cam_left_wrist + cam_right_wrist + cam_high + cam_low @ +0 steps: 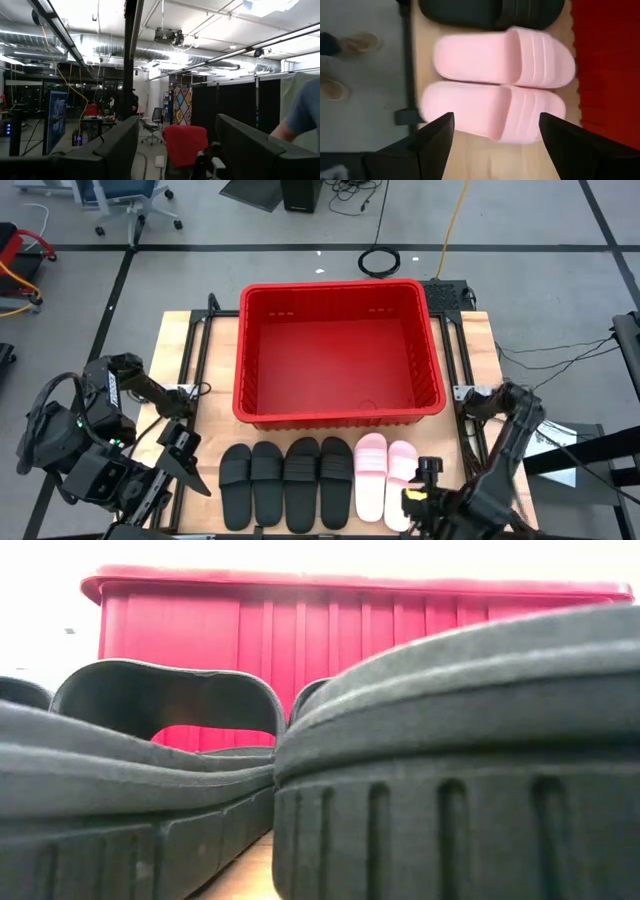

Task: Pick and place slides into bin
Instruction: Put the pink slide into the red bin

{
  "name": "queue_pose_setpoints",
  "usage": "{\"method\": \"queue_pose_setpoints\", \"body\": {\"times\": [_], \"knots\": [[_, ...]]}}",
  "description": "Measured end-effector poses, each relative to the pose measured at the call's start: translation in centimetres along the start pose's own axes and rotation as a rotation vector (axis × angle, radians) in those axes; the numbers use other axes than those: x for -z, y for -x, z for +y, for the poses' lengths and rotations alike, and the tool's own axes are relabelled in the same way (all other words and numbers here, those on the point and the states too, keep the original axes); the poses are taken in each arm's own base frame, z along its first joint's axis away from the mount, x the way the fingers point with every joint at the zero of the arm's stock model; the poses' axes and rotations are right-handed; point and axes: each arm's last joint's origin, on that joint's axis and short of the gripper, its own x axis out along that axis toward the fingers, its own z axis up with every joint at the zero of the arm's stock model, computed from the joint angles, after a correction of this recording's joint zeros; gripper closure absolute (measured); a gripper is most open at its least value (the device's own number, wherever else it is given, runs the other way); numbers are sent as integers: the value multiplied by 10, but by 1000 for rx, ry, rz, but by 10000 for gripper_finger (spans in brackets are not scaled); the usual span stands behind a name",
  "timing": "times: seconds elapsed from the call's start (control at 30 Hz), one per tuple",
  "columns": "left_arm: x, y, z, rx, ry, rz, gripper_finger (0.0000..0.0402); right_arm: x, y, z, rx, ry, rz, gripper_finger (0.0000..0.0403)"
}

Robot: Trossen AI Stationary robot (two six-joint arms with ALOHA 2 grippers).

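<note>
Four black slides (pixel 286 483) lay in a row at lower centre. Two pink slides (pixel 386 480) sat right of them. One red bin (pixel 338 413) stood above.

The left arm sits folded at the desk's near-left corner, its tool (pixel 175 150) level (fingers spread wide). The right arm bends over the near-right edge, its tool (pixel 495 145) pointing down, fingers parted.

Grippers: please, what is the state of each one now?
Left gripper: open, holding nothing.
Right gripper: open, holding nothing, over the pink slides.
</note>
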Motion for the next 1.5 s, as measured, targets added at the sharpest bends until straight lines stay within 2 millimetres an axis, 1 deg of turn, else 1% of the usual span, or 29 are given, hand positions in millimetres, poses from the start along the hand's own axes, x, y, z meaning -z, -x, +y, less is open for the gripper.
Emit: {"method": "queue_pose_setpoints", "body": {"times": [0.13, 0.23, 0.37, 0.5, 0.6, 0.9, 1.07, 1.23, 1.5], "knots": [[0, 0, 0, 0, -1, 0, 128, 8, -33, 11, 34, 0, 29, 122], [0, 0, 0, -14, -1, 3, 128, 16, -55, 13, 58, -12, 44, 122], [0, 0, 1, -33, 3, 3, 128, 25, -80, 9, 107, -52, 79, 122], [-2, 0, 2, -46, 13, -8, 128, 31, -98, 9, 97, -38, 101, 122], [-3, 0, 2, -49, 20, -21, 128, 35, -107, 7, 114, -55, 108, 122], [-4, -1, 5, -62, 17, -32, 128, 39, -132, -11, 200, -69, 160, 122], [-4, -2, 7, -68, -2, -32, 128, 42, -146, -22, 253, -126, 188, 122], [-3, -3, 7, -70, -22, -31, 128, 40, -153, -30, 280, -159, 201, 122], [-3, -3, 8, -73, -39, -31, 128, 38, -164, -42, 336, -162, 188, 124]]}}
